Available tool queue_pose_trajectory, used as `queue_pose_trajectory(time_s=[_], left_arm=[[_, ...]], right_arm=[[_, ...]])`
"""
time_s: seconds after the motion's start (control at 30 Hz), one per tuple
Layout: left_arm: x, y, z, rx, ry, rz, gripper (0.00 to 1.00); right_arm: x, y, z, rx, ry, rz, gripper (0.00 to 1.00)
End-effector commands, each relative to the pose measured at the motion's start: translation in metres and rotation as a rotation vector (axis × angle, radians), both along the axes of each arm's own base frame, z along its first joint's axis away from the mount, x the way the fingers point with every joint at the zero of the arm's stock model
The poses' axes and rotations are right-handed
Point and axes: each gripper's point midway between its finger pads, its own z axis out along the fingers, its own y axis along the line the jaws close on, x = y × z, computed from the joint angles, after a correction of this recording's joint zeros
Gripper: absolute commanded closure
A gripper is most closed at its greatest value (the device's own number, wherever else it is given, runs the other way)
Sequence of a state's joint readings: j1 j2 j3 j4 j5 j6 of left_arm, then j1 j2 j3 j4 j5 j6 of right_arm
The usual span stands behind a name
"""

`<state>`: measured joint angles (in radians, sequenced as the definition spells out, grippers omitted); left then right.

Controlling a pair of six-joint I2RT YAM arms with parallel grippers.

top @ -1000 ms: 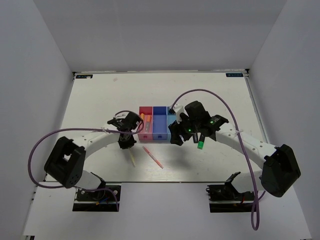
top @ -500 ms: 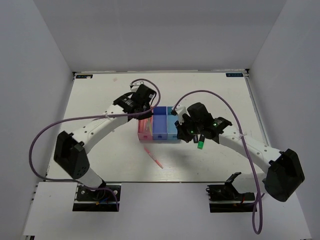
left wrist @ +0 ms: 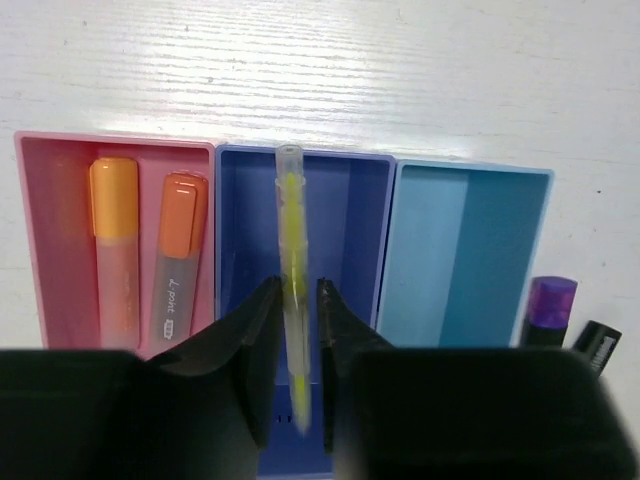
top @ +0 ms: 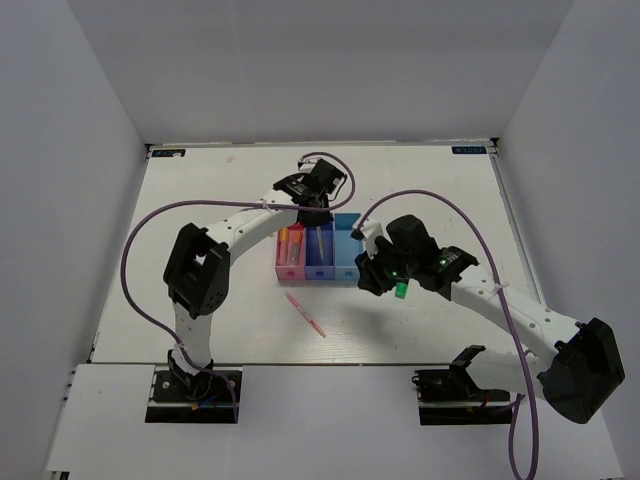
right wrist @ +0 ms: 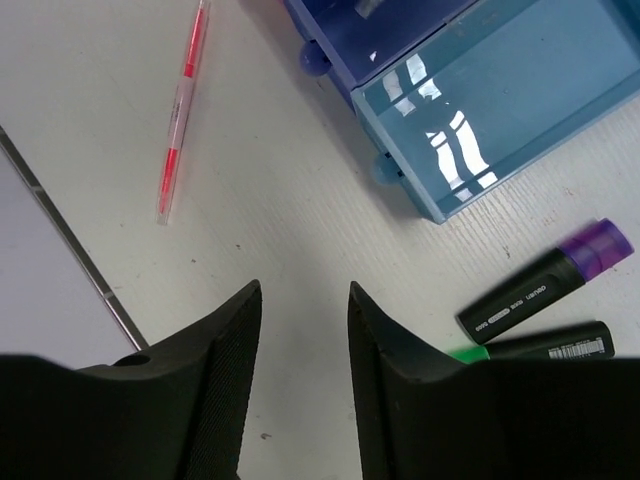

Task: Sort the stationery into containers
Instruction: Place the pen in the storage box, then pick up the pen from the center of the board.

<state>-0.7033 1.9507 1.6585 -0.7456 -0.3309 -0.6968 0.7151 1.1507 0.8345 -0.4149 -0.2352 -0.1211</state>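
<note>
The left gripper (left wrist: 293,330) is opening around the thin yellow pen (left wrist: 291,240), which is no longer pinched between its two fingers (left wrist: 250,340) low on the barrel. The pen points straight out from the jaws, over the dark blue bin (left wrist: 355,230) and in line with that bin's long sides. Its clear far end is seen at the bin's far wall. Whether the pen touches the bin cannot be told.

The pink-red bin (left wrist: 30,250) is joined to the dark blue bin on its left. Two orange-pink highlighters (left wrist: 115,240) are laid side by side in it, parallel to the yellow pen. The light blue bin (left wrist: 460,250) is joined to the dark blue bin on its right.

The right gripper (right wrist: 303,300) is spread open and grips nothing. It is held over the table (top: 200,200) to the near right of the dark blue bin, past the light blue bin's near corner. The stubby purple highlighter (right wrist: 545,280) and the black pen with green end (right wrist: 540,345) are seen just beside each other on the table, right of the dark blue bin and beyond the light blue one, close to the right gripper's fingers. The thin pink-red pen (right wrist: 180,130) is left lying aslant on the table, on the near side of the dark blue bin and apart from both grippers.
</note>
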Motion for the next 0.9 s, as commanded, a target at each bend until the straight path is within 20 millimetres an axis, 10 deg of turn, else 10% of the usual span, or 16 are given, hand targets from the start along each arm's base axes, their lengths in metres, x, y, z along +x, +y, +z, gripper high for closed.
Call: queue_pose_trajectory(time_s=[0.0,0.27,0.4,0.47,0.53,0.67,0.87], left_arm=[[0.006,0.001,0.018,0.002,-0.059,0.006,0.67],[0.002,-0.002,0.048,-0.022,-0.106,-0.021,0.56],[-0.02,0.024,0.094,-0.038,-0.177,-0.001,0.81],[-0.041,0.049,0.074,0.028,-0.136,0.012,0.84],[-0.061,0.072,0.107,-0.01,-0.211,0.029,0.69],[-0.121,0.143,0.071,0.064,-0.188,0.058,0.24],[-0.173,0.217,0.041,0.074,-0.165,0.169,0.22]], right_arm=[[-0.002,0.004,0.007,0.037,-0.027,0.037,0.56],[-0.024,0.015,0.001,0.048,0.055,0.178,0.57],[-0.044,0.03,-0.014,0.022,0.15,0.302,0.62],[-0.055,0.042,-0.015,0.01,0.143,0.367,0.62],[-0.057,0.052,-0.024,-0.014,0.153,0.386,0.62],[-0.062,0.086,-0.033,-0.076,0.132,0.415,0.5],[-0.06,0.124,-0.06,-0.175,0.114,0.385,0.48]])
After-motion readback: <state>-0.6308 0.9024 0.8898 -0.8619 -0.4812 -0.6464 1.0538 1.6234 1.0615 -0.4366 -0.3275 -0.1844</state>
